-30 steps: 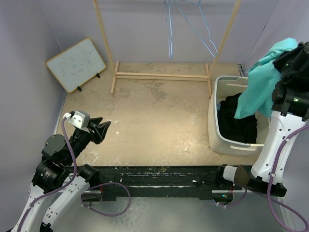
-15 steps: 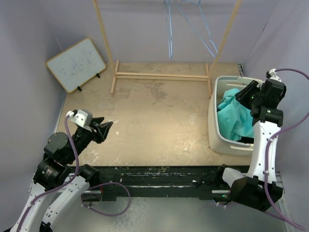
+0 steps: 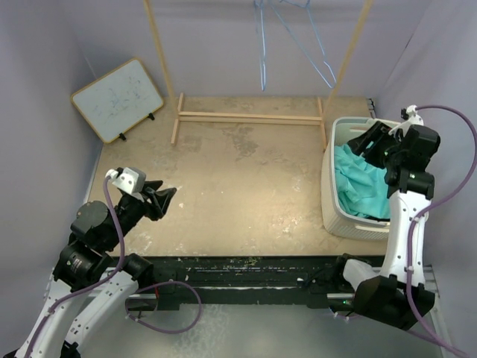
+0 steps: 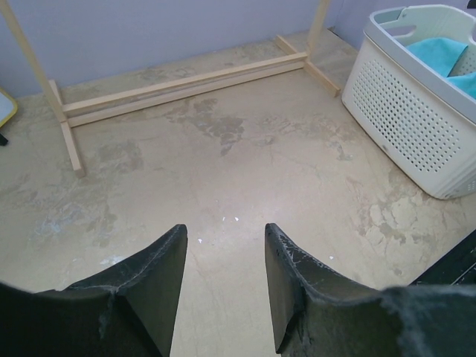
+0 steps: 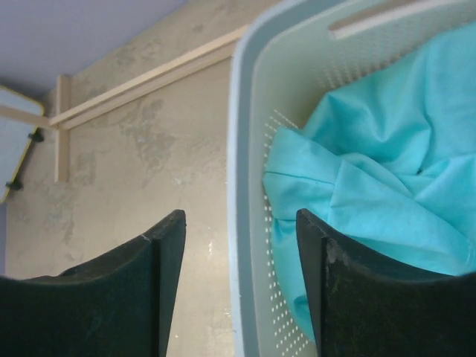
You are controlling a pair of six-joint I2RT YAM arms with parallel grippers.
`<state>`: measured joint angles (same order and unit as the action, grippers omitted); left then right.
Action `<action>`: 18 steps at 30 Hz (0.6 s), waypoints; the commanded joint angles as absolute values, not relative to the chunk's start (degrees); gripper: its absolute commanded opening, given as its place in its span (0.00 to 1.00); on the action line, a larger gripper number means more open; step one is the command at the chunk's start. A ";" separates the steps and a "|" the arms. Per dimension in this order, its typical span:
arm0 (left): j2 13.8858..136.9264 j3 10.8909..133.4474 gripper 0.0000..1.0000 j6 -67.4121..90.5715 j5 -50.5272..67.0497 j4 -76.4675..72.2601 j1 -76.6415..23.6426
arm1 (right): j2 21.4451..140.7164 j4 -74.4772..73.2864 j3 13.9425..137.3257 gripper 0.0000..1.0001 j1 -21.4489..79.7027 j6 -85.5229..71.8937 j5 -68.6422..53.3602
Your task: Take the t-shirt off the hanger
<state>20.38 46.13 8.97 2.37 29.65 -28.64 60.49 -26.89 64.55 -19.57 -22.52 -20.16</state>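
The teal t-shirt [image 3: 361,186] lies crumpled inside the white laundry basket [image 3: 328,186], with no hanger in it. My right gripper [image 3: 367,140] hovers over the basket's far rim. In the right wrist view that gripper [image 5: 239,216] is open and holds nothing, its jaws straddling the basket rim [image 5: 242,149] with the t-shirt [image 5: 387,171] below. Bare blue wire hangers [image 3: 305,45] hang from the wooden rack [image 3: 250,116] at the back. My left gripper [image 3: 165,195] is open above the bare table at the left, and its wrist view shows nothing between the fingers of the gripper [image 4: 225,229].
A small whiteboard [image 3: 118,99] leans against the left wall at the back. The rack's base rails cross the far side of the table. In the left wrist view the basket [image 4: 416,126] stands to the right, with the t-shirt [image 4: 439,53] showing inside.
My right gripper came down from high above the basket, opened and let go of the t-shirt, which now rests in the basket. The left arm has barely moved.
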 commanded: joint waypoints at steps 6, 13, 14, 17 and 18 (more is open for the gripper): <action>22.16 46.32 0.84 9.33 2.33 27.46 -28.56 | 52.93 -8.43 63.04 1.00 -18.19 -27.62 -46.76; 21.94 47.10 0.99 11.38 -2.62 28.90 -28.56 | 48.11 -6.03 59.33 1.00 -17.56 -30.86 -41.51; 21.86 47.11 0.99 11.50 -2.71 28.98 -28.56 | 47.86 -6.73 59.37 1.00 -17.58 -30.70 -41.00; 21.96 47.11 0.99 11.59 -2.81 29.00 -28.64 | 47.99 -9.73 60.08 1.00 -17.58 -27.93 -39.75; 22.05 47.11 0.99 11.56 -2.81 29.07 -28.57 | 47.90 -10.07 60.04 1.00 -17.58 -27.49 -38.97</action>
<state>21.80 46.13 10.44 -1.32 29.85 -28.64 48.73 -10.11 59.05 -17.63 -29.32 -41.15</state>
